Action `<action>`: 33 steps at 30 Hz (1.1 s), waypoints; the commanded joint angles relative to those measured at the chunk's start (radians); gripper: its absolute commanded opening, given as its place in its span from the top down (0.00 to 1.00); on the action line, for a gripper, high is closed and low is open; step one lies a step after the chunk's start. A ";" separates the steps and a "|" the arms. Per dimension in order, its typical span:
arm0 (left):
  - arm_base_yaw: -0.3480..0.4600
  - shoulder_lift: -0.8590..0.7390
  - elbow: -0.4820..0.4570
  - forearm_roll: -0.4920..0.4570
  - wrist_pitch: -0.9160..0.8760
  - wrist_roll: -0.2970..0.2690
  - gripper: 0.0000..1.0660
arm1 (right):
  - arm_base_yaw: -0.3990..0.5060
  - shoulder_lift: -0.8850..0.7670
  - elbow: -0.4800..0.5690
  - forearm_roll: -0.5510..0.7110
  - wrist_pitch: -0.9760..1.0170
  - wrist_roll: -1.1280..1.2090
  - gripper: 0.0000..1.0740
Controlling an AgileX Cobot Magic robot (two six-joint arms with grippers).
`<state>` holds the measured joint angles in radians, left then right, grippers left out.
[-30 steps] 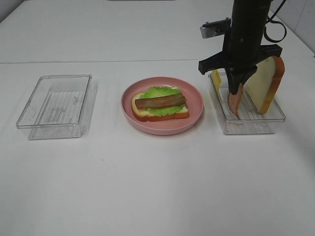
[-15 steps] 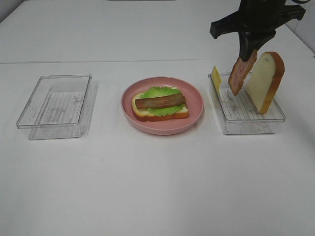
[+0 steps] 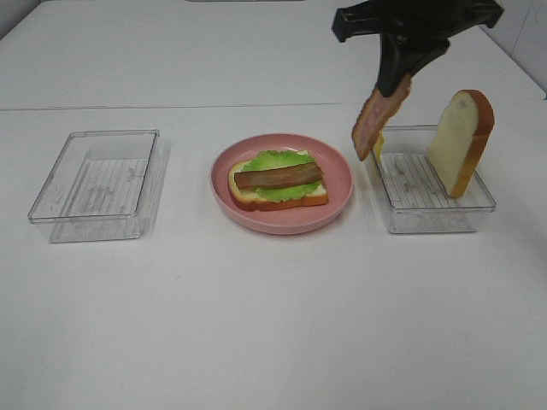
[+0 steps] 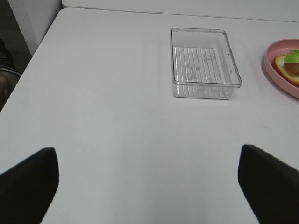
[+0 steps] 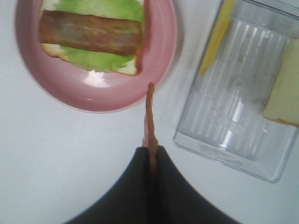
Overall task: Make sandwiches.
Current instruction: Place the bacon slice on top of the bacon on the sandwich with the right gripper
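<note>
An open sandwich lies on a pink plate: a bread slice, green lettuce and a reddish-brown bacon strip on top; it also shows in the right wrist view. My right gripper is shut on a second bacon strip that hangs in the air between the plate and the right clear tray; it shows edge-on in the right wrist view. A bread slice stands on edge in that tray, with a yellow cheese slice against its left wall. My left gripper is open over bare table; only its dark fingertips show.
An empty clear tray sits left of the plate, also in the left wrist view. The plate's rim shows at the edge of the left wrist view. The white table extends in front.
My right gripper has lifted the bacon strip out of the right tray and carried it up and left, towards the plate. The left arm has not moved.
</note>
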<state>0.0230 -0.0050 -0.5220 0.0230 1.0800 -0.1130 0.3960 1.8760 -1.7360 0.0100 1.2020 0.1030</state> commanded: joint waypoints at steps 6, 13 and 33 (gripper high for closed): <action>0.001 -0.001 -0.001 -0.004 -0.009 0.003 0.10 | 0.162 0.042 -0.003 0.015 -0.150 -0.007 1.00; 0.001 -0.001 -0.001 -0.004 -0.009 0.003 0.10 | 0.235 0.104 -0.003 0.030 -0.281 -0.006 1.00; 0.001 -0.001 -0.001 -0.004 -0.009 0.003 0.10 | 0.253 0.249 -0.003 -0.104 -0.466 0.032 1.00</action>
<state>0.0230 -0.0050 -0.5220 0.0230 1.0800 -0.1130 0.6530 2.1190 -1.7360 -0.0500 0.7530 0.1190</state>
